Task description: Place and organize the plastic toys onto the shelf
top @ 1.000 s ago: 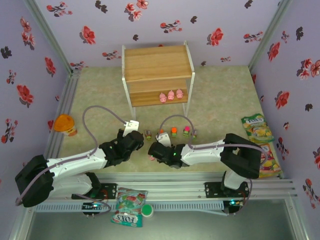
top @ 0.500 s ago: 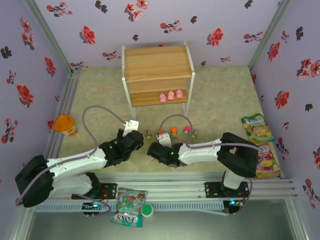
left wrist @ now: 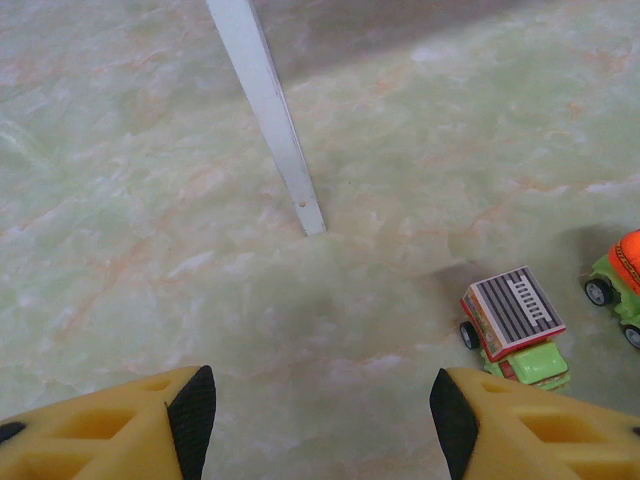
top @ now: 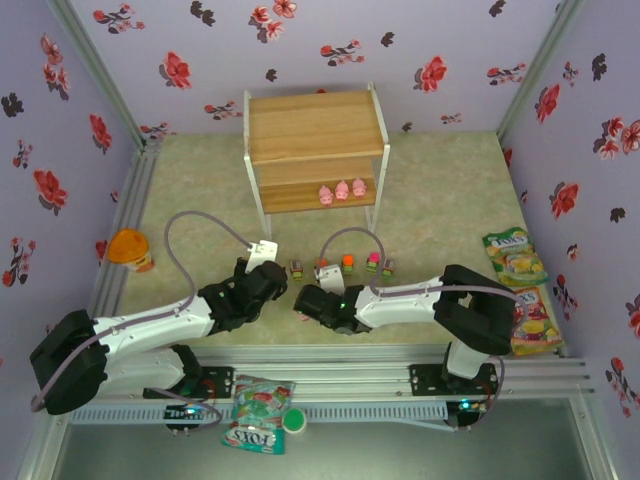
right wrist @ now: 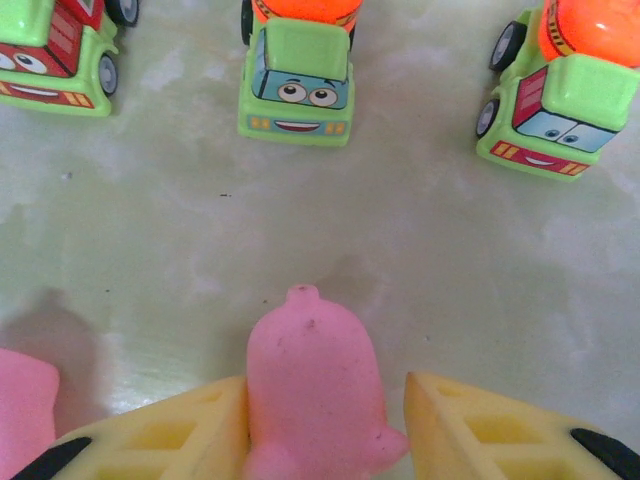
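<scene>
Three pigs (top: 341, 190) on the shelf (top: 315, 125), five cars (top: 347, 263) nearby; right fingers (right wrist: 150, 440) surround another pig (right wrist: 312, 395), left fingers (left wrist: 190, 410) apart.

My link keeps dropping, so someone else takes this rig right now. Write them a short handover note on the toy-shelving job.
Left gripper: open, empty, low over the table near a white leg of the shelf.
Right gripper: part open around a pink pig, just in front of the car row.
Done: three pigs stand on the shelf's lower tier.
Left: the pig between the right fingers, a second pig beside it, and five cars lined up on the table.
</scene>
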Controlling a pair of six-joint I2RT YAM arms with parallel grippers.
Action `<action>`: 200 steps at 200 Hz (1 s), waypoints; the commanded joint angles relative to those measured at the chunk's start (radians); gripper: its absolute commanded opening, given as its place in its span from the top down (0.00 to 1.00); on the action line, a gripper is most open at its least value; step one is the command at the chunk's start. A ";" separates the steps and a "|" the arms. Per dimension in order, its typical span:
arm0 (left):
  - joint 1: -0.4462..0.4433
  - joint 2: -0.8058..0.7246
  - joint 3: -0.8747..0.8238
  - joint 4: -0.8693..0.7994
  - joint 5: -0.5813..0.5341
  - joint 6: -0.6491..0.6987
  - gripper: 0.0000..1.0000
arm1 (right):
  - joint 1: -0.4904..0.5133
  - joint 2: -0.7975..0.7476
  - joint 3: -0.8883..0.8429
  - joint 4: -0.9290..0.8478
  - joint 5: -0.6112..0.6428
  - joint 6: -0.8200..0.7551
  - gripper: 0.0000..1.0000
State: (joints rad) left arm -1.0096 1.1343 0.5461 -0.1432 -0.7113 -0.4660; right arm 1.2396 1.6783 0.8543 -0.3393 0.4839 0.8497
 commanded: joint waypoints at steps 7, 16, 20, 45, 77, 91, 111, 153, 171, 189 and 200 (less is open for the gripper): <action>0.008 0.010 0.022 -0.012 -0.001 -0.019 0.37 | 0.017 0.007 0.021 -0.036 0.055 0.031 0.56; 0.008 0.009 0.022 -0.012 -0.001 -0.019 0.37 | 0.019 0.006 0.014 -0.029 0.056 0.036 0.56; 0.008 0.011 0.021 -0.012 -0.001 -0.019 0.37 | 0.018 0.005 0.009 -0.023 0.057 0.037 0.55; 0.008 0.010 0.023 -0.013 -0.002 -0.019 0.37 | 0.021 -0.003 -0.030 0.034 0.048 0.040 0.55; 0.008 0.008 0.022 -0.013 -0.001 -0.020 0.37 | 0.023 -0.011 -0.075 0.095 0.047 0.041 0.55; 0.008 0.008 0.022 -0.013 -0.001 -0.020 0.37 | 0.023 -0.009 -0.086 0.104 0.051 0.044 0.55; 0.007 0.009 0.021 -0.012 -0.002 -0.020 0.37 | 0.029 -0.011 -0.100 0.125 0.052 0.043 0.54; 0.008 0.010 0.022 -0.012 -0.002 -0.020 0.37 | 0.055 -0.018 -0.106 0.110 0.083 0.051 0.55; 0.008 0.012 0.022 -0.010 0.001 -0.020 0.37 | 0.065 -0.023 -0.113 0.100 0.091 0.056 0.55; 0.008 0.012 0.023 -0.010 0.004 -0.020 0.37 | 0.068 -0.022 -0.120 0.108 0.095 0.055 0.57; 0.008 0.013 0.024 -0.010 0.006 -0.020 0.37 | 0.069 -0.025 -0.126 0.119 0.098 0.049 0.58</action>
State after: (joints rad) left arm -1.0092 1.1404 0.5468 -0.1467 -0.7044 -0.4660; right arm 1.2942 1.6680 0.7574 -0.2016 0.5659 0.8806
